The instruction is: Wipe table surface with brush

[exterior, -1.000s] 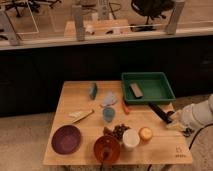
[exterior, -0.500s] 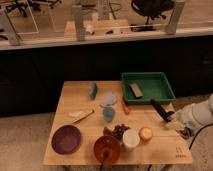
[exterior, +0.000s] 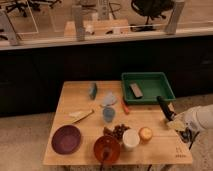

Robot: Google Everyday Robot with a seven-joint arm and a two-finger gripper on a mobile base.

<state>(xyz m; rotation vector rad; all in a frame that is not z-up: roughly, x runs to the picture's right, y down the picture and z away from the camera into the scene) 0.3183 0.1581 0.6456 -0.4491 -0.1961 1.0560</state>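
Observation:
The light wooden table surface [exterior: 85, 102] fills the middle of the camera view, with a small dark mark [exterior: 176, 154] near its front right corner. The slim black brush [exterior: 163, 106] slants up and to the left above the table's right edge, just in front of the green tray [exterior: 150, 79]. My gripper [exterior: 174, 123] is at the table's right edge on a white arm [exterior: 199, 118]. It is shut on the brush's lower end.
A dark block [exterior: 135, 90] lies in the green tray. On the table are a blue sponge [exterior: 93, 90], a blue cup [exterior: 108, 114], a purple plate [exterior: 66, 138], a brown bowl [exterior: 106, 148], a white cup [exterior: 130, 139] and an orange fruit [exterior: 145, 133].
My gripper and the brush have shifted slightly to the right along the table's right edge. Nothing else has moved.

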